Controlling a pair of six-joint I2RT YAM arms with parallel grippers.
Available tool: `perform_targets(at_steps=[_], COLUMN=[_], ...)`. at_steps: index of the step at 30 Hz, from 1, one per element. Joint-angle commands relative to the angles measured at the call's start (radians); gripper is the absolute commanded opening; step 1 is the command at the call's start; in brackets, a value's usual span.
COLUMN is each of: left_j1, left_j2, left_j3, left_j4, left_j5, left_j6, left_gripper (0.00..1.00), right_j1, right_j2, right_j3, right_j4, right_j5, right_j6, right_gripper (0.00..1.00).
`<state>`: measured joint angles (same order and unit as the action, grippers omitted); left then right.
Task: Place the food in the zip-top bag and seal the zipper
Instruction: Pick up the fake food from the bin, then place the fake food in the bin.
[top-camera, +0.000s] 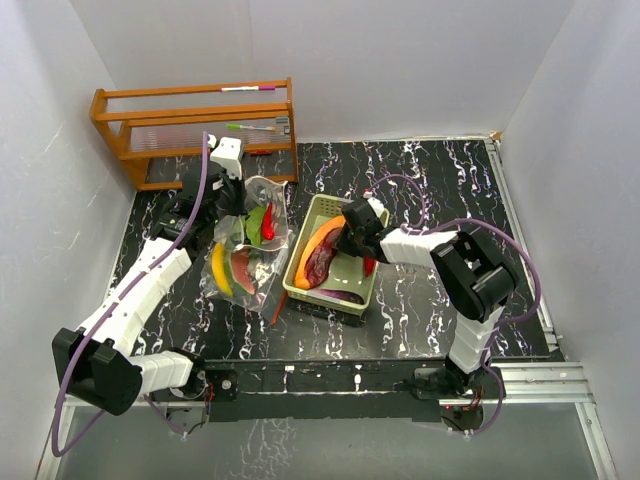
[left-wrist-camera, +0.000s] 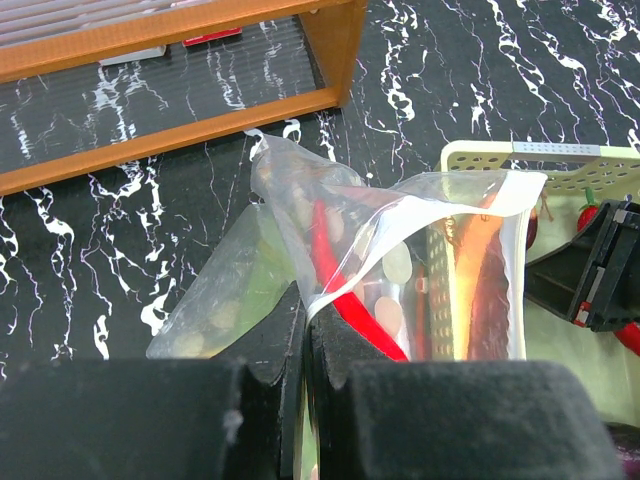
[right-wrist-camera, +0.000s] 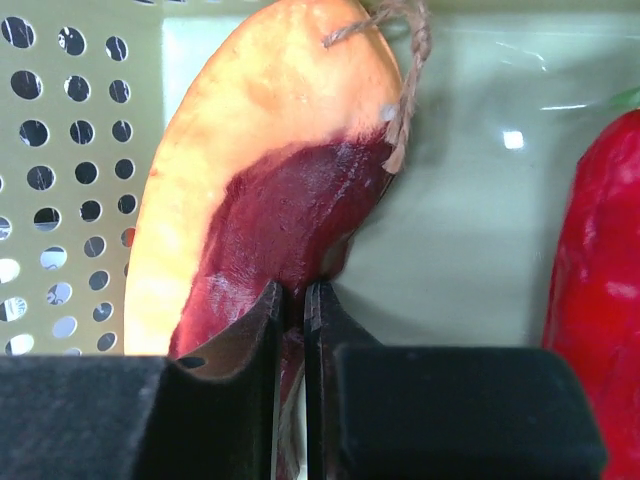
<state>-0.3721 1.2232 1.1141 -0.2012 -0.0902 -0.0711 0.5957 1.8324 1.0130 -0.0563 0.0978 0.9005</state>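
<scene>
Light falls evenly from above in the top view — the white walls (top-camera: 400, 60) are bright, and shadows on the glossy black table (top-camera: 450, 300) are soft and short. In the left wrist view the clear zip-top bag (left-wrist-camera: 440, 215) catches white glare along its rim. The right wrist view is very close: a small square highlight sits on the basket (right-wrist-camera: 470, 200) floor, and the orange wedge (right-wrist-camera: 240, 130) looks slightly soft.
</scene>
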Motion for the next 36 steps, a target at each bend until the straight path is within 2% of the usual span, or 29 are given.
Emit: perform_targets(at_steps=[1,10,20,29,36], left_j1=[-0.002,-0.002,-0.002,-0.003,-0.003], left_j2=[-0.003,0.001,0.0,0.004,0.002], left_j3=[0.004,0.001,0.001,-0.002,-0.003], left_j4=[0.034,0.039,0.042,0.045,0.042], left_j5=[-0.001,-0.001,0.01,0.018,0.017], left_j6=[0.003,0.002,-0.004,-0.007,-0.007], left_gripper=[0.0,0.0,0.0,0.0,0.0], right_j1=[0.017,0.085,0.111,0.103,0.065], right_j2=[-0.003,-0.239,-0.372,-0.362,-0.271], right_j3=[-0.044,-0.041,-0.1,-0.12,-0.023], right_j4=[-0.007,0.0,0.075,0.214,0.112], right_j5=[0.071,0.263,0.417,0.604,0.618], right_j6=[-0.049,-0.231,-0.336,-0.435,-0.392], right_gripper=[0.08,0.08,0.08,0.08,0.09])
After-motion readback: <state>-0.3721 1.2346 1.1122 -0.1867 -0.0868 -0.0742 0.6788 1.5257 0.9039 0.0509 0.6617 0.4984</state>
